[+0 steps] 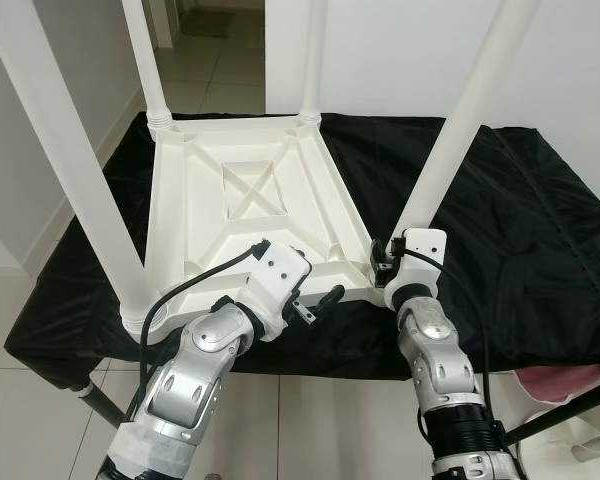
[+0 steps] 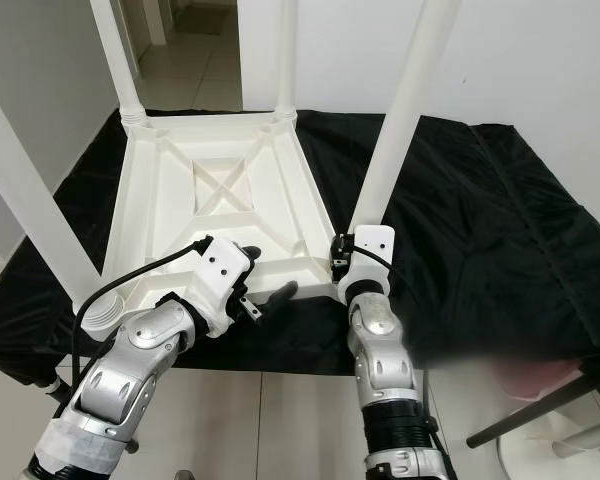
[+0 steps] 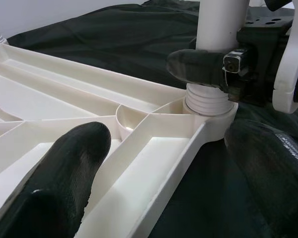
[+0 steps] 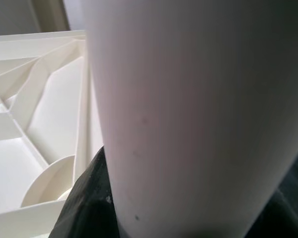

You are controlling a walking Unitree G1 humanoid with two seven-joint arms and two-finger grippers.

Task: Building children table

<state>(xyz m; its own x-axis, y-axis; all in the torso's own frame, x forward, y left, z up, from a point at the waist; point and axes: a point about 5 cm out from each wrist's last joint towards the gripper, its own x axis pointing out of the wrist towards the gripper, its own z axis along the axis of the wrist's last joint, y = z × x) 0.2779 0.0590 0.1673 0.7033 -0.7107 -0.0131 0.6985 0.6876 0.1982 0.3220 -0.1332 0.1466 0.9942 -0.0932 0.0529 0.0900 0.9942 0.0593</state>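
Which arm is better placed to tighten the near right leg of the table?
Right, probably. The right end effector is already closed around the white plastic leg near its socket; the left end effector is open over the upturned white tabletop's edge.

An upturned tabletop [image 1: 250, 205] lies flat on a cloth [image 1: 540, 240] draped over the surface, its ribbed underside facing up. Four legs stand upright from its corners: two at the far edge, the far-left leg [image 1: 145, 60] and far-right leg [image 1: 313, 55], and two at the near edge, the near-left leg [image 1: 65, 150] and near-right leg [image 1: 465, 120]. The left pincer [image 1: 310, 290] straddles the tabletop's near rim, one finger over the ribbed inside, the other outside above the cloth. To its right, the right pincer [image 1: 385, 262] clasps the base of the near-right leg, just above its socket. The cloth spreads well to the right of the tabletop. Floor [image 1: 205, 60] lies beyond the surface.
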